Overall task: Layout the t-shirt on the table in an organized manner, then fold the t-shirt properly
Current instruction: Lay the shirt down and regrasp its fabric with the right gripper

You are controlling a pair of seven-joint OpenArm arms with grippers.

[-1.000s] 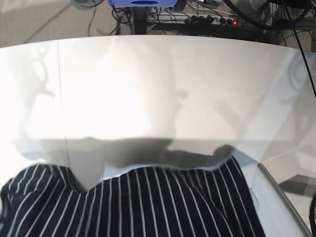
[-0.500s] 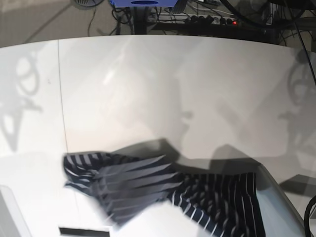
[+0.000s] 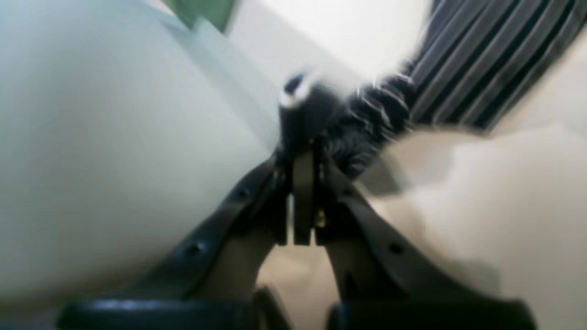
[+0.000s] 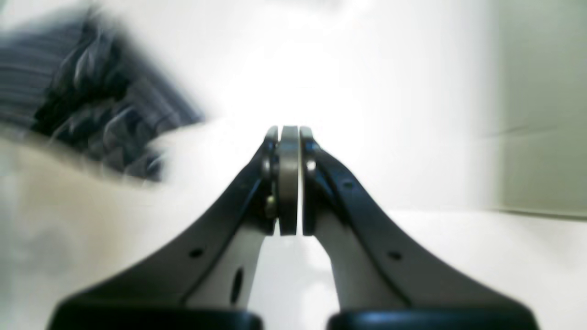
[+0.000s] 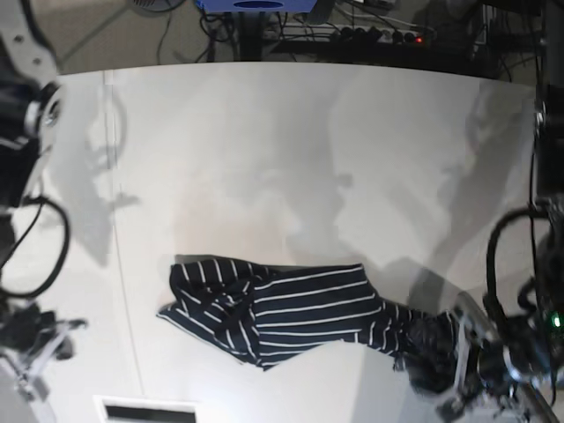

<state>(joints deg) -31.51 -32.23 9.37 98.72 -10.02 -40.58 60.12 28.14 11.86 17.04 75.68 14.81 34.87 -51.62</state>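
The dark striped t-shirt (image 5: 282, 308) lies crumpled in a long strip across the near part of the white table (image 5: 308, 159). Its right end is bunched at my left gripper (image 5: 438, 354), low on the right of the base view. In the left wrist view that gripper (image 3: 300, 121) is shut with a wad of t-shirt (image 3: 362, 123) fabric at its tips, and the rest streams away to the upper right. My right gripper (image 4: 289, 133) is shut on nothing, and the blurred t-shirt (image 4: 82, 101) lies to its upper left.
A thin seam (image 5: 112, 220) runs down the table's left part. Parts of the right arm (image 5: 22, 106) and its cables stand along the left edge. A power strip (image 5: 379, 35) and cables lie on the floor beyond the far edge. A small white plate (image 5: 145, 411) sits at the front.
The t-shirt was held up close to the base camera, then swung down; it now lies on the table. The right gripper no longer holds it, while the left one has kept its end.
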